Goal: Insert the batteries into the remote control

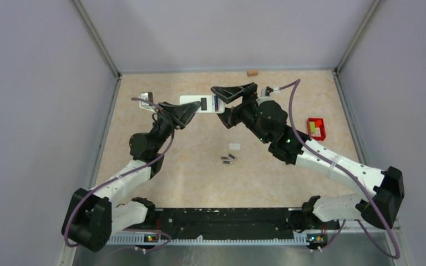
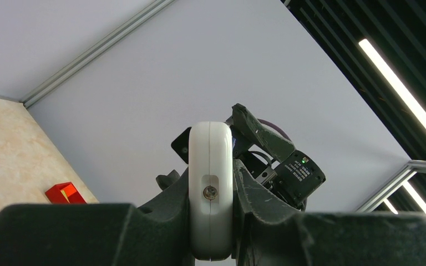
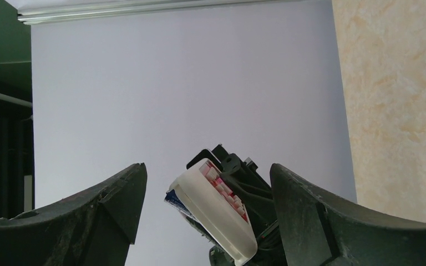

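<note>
remote control (image 1: 193,101): long axis left-right | left claw (image 2: 211,210): clamped on left end

bright even light, soft shadows

Top view: the batteries (image 1: 228,159) lie mid-table in a cluster too small to count or to read for polarity. The white piece (image 1: 234,146) just beyond them is too small to identify. The remote control (image 1: 202,103) has its left end covered by the left gripper (image 1: 186,112) and its right end overlapped by the right gripper (image 1: 222,97); the contents of its dark compartment cannot be resolved. The grey object (image 1: 147,97) at far left is too small to identify.

Left wrist view — the remote control appears end-on only, so its length is hidden. The red box (image 2: 64,192) is partly masked by a finger (image 2: 61,233).

Right wrist view — the bottom edge cuts off the remote control's lower end and both fingers.
</note>
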Available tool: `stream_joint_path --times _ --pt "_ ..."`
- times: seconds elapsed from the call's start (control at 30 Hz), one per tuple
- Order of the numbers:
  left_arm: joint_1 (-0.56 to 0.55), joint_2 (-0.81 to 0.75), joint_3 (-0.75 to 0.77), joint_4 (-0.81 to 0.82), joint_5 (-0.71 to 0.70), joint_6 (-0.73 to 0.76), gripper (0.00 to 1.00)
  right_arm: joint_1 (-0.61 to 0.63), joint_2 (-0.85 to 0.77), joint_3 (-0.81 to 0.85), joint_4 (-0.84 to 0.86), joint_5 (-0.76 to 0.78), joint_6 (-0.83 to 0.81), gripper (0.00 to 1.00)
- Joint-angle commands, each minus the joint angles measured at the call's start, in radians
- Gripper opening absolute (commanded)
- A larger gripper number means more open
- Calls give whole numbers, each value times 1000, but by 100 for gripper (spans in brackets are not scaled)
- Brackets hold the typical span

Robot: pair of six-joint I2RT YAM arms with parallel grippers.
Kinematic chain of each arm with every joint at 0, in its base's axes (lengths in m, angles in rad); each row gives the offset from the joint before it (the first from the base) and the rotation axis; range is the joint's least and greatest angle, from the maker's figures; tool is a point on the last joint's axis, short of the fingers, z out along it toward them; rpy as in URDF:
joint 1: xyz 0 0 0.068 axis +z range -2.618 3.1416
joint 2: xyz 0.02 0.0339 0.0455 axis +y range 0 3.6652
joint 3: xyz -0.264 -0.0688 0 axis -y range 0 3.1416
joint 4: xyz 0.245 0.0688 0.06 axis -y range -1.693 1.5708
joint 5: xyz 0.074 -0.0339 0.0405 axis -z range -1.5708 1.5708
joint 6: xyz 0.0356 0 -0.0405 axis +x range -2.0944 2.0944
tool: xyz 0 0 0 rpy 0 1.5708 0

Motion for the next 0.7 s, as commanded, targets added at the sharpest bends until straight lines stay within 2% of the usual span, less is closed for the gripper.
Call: stream_joint_path --times 0.0,0.67 --pt "0 -2 3 85 6 12 0 -10 9 46 35 -36 0 82" --pt "0 -2 0 94 -4 10 0 -14 3 9 76 -62 23 51"
